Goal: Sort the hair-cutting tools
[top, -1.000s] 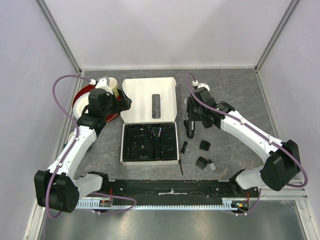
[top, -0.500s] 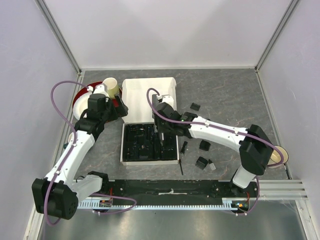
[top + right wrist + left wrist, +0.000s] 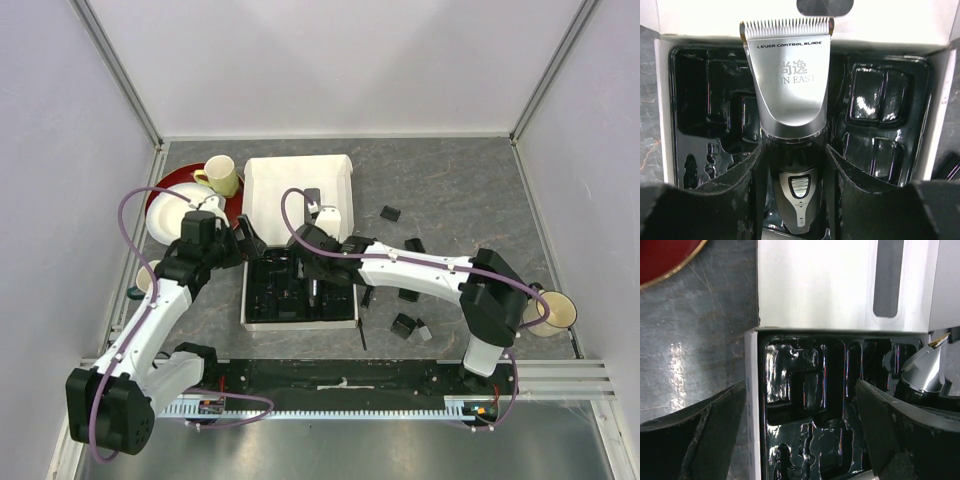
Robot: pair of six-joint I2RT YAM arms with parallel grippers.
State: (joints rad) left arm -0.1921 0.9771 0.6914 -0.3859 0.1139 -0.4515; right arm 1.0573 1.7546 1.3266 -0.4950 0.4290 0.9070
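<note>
Right claw [image 3: 794, 172] is clamped on the clipper [image 3: 789, 90] body, blade pointing far, hovering over the middle of the black tray [image 3: 875, 130]. I'd square it with its moulded slot and lower slowly before letting go. Left claw [image 3: 805, 435] is spread wide, empty, by the tray's left edge.

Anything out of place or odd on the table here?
Nothing damaged or spilled. Several comb attachments lie scattered right of the box, not in its tray. The right gripper holds the clipper over the tray.
</note>
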